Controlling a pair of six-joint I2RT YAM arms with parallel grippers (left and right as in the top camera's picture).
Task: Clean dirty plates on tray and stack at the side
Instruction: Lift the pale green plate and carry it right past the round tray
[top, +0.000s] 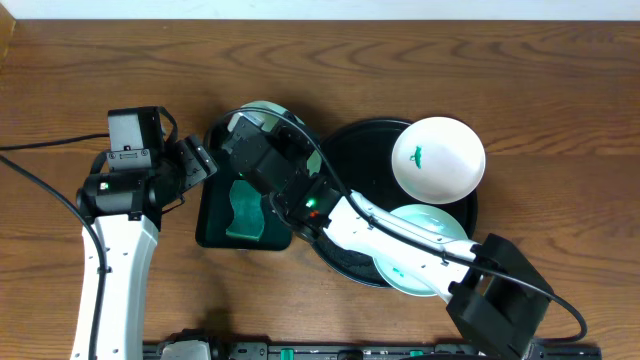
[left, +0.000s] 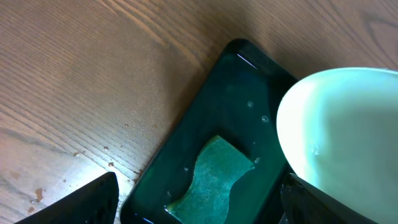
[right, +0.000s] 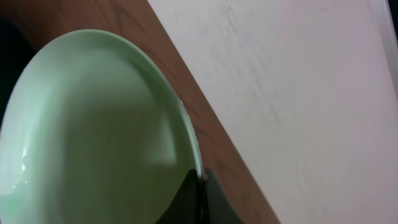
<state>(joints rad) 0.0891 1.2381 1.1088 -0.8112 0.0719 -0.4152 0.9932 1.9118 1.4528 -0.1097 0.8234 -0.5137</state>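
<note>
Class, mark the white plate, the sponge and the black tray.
white plate (top: 447, 162), overhead view, bare centre.
sponge (left: 214, 177), left wrist view, its middle.
black tray (top: 358, 165), overhead view, bare floor left of the plates.

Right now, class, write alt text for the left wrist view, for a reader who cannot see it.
A pale green plate fills the right, over a dark green tray holding a wavy-edged green sponge. The tray sits on a wooden table; the open left pincer shows as dark fingers at the bottom corners.
</note>
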